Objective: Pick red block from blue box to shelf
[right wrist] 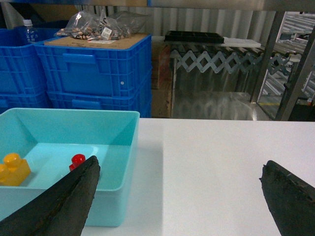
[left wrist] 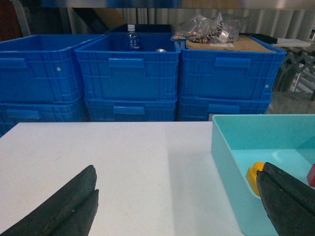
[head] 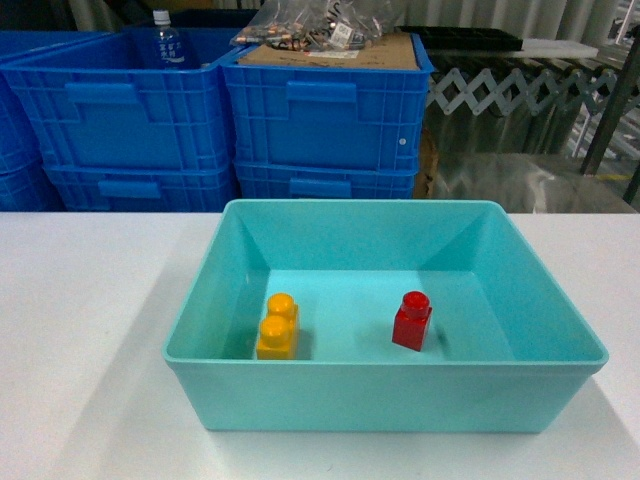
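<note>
The red block (head: pixel 411 320) stands upright on the floor of the blue box (head: pixel 380 396), right of centre, with its single stud on top. Neither gripper shows in the head view. In the left wrist view my left gripper (left wrist: pixel 177 199) is open over the white table just left of the blue box (left wrist: pixel 229 162), with nothing between its fingers. My right gripper (right wrist: pixel 179 191) is open over the table just right of the blue box (right wrist: pixel 118 196); the red block (right wrist: pixel 78 160) peeks past its left finger (right wrist: pixel 69 201). Part of the shelf (right wrist: pixel 269 54) shows at the far right.
An orange-yellow two-stud brick (head: pixel 278 327) lies in the box's left half. Stacked royal-blue crates (head: pixel 320 125) line the table's far edge, carrying a bottle (head: pixel 166 40) and bagged parts (head: pixel 320 25). White table (head: pixel 80 300) surrounds the box.
</note>
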Available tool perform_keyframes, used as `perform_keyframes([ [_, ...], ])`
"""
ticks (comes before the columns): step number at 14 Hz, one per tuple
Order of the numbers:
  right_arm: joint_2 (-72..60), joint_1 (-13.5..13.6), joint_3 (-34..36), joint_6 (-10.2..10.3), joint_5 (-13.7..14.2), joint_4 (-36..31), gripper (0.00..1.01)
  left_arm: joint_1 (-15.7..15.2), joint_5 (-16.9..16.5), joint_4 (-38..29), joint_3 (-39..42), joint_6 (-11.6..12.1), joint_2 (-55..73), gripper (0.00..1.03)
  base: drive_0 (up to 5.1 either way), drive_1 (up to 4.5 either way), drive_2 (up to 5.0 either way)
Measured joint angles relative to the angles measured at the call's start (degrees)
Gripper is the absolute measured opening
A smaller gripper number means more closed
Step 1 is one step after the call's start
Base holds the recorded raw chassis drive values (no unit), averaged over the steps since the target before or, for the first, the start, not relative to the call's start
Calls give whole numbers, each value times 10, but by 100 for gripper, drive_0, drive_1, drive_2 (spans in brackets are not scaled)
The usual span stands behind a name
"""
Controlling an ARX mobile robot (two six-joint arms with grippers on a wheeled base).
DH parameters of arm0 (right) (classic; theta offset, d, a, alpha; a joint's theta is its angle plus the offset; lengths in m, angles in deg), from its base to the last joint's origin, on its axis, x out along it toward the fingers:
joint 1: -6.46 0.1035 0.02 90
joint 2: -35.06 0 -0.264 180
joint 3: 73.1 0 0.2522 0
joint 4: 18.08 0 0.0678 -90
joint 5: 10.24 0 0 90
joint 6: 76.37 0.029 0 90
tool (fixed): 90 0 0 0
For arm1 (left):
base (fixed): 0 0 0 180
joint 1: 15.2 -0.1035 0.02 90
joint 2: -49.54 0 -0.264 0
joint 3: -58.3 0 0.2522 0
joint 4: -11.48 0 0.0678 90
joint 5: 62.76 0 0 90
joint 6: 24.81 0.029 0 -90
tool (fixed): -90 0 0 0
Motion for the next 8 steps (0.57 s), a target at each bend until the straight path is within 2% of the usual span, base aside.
perform_keyframes([
  [8,0,0,0,0,0,0,98,0,0,0,0,0,0,98,0,0,0],
])
